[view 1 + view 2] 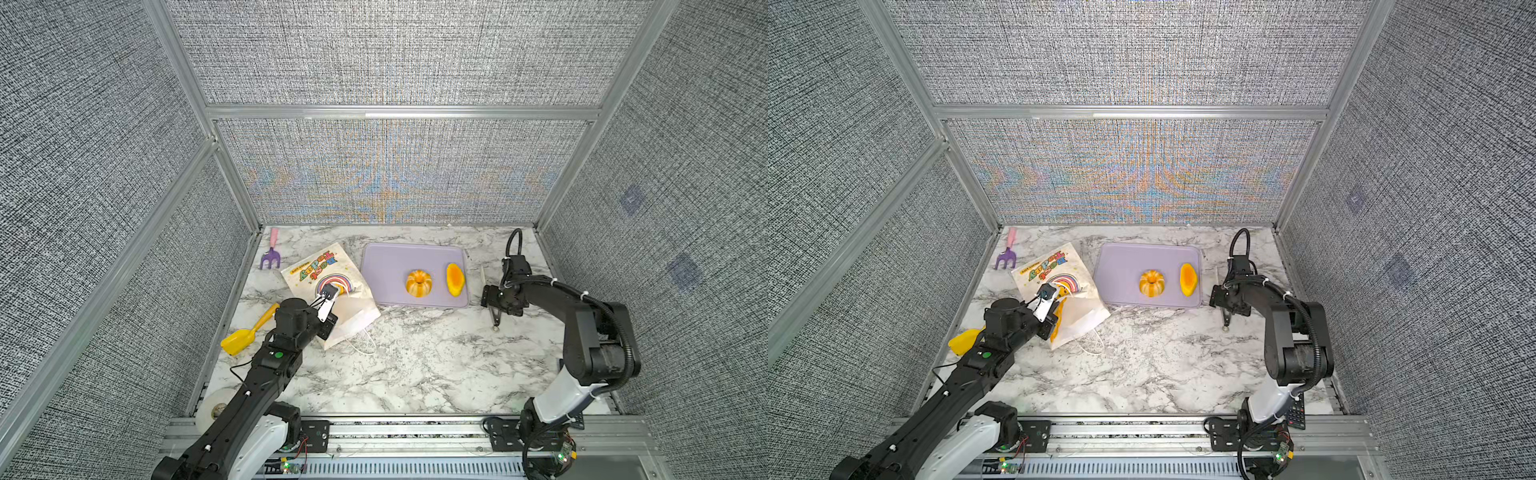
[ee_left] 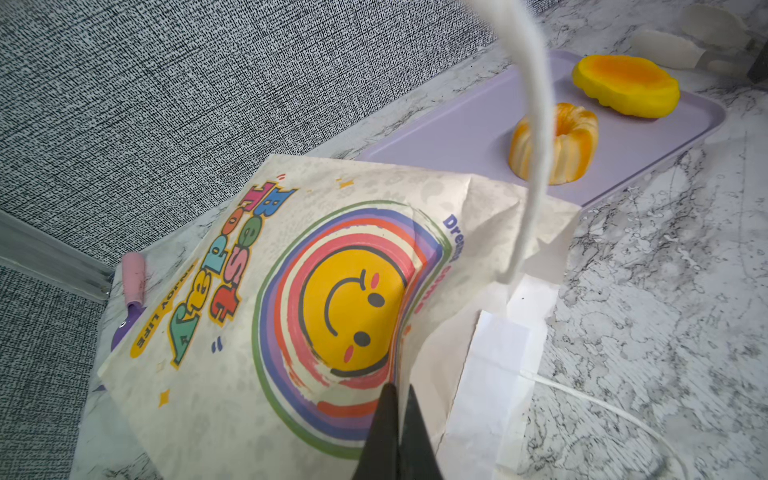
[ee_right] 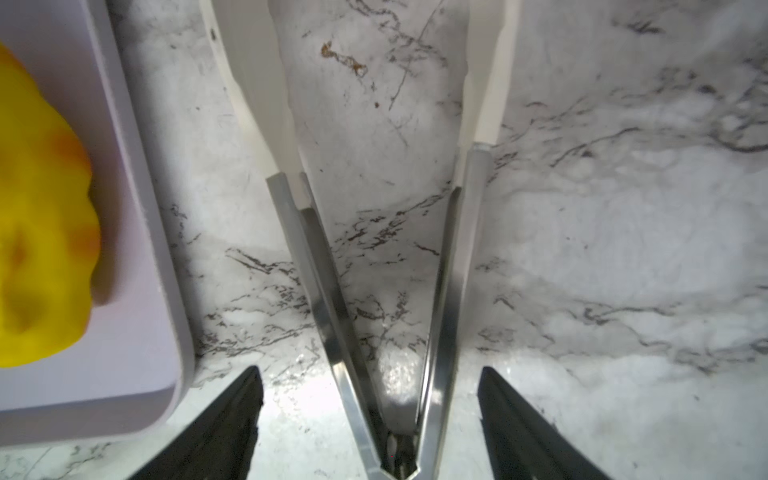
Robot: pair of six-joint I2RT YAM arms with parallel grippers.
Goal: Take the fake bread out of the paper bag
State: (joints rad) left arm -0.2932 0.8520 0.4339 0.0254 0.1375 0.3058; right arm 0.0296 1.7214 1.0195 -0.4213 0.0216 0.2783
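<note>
Marble table (image 1: 415,365): bag (image 1: 316,270), tray (image 1: 386,270), tongs (image 3: 326,299)

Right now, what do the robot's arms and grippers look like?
Both arms are black jointed links with white shells near the base. The left arm has a green dot sticker; the right arm a black ribbed hose and looped cable. The left gripper and right gripper have black tapered fingers.

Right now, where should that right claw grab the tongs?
Probably both steel arms, just beyond the hinge, coming from the hinge end: the tongs spread in a V, and the right gripper straddles both arms, jaws open.
</note>
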